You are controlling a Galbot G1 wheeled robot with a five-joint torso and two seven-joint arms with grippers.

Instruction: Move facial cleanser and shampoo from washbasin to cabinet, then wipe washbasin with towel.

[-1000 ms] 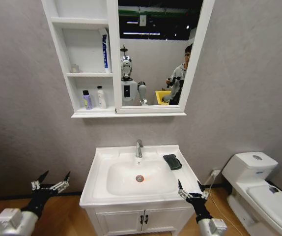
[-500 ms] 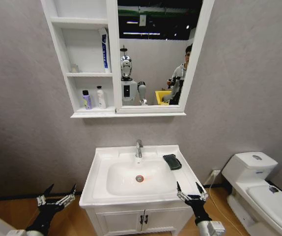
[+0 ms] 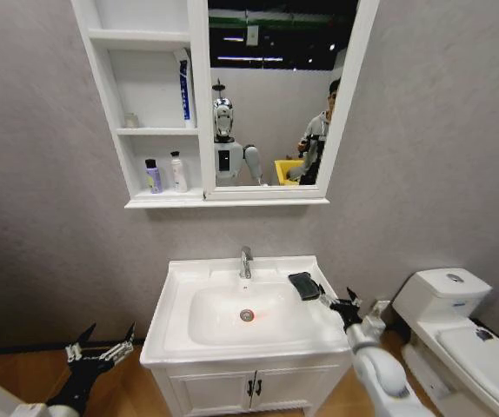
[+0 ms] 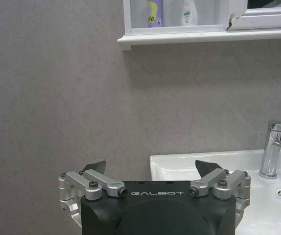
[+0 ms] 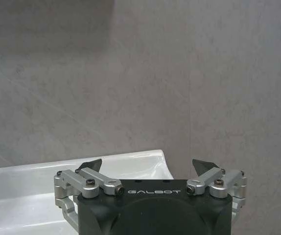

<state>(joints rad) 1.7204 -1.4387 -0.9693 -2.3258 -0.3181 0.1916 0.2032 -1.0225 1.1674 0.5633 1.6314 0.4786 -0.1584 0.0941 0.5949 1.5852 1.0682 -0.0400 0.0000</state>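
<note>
Hovering right gripper (image 3: 337, 300) spread, empty, beside towel (image 3: 304, 285) | left gripper (image 3: 100, 349) spread, empty

The towel (image 3: 304, 285) lies on the washbasin (image 3: 180, 282) rim, right of the tap (image 3: 246, 261); the cabinet (image 3: 156, 130) hangs above.

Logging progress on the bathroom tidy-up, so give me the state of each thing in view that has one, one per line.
purple bottle: upright on the cabinet's bottom shelf.
white bottle: upright beside it, same shelf.
towel: folded, on the washbasin's right rim.
tap: no water running.
right gripper: jaws open, empty, raised by the towel.
left gripper: jaws open, empty, low, left of the washbasin.
</note>
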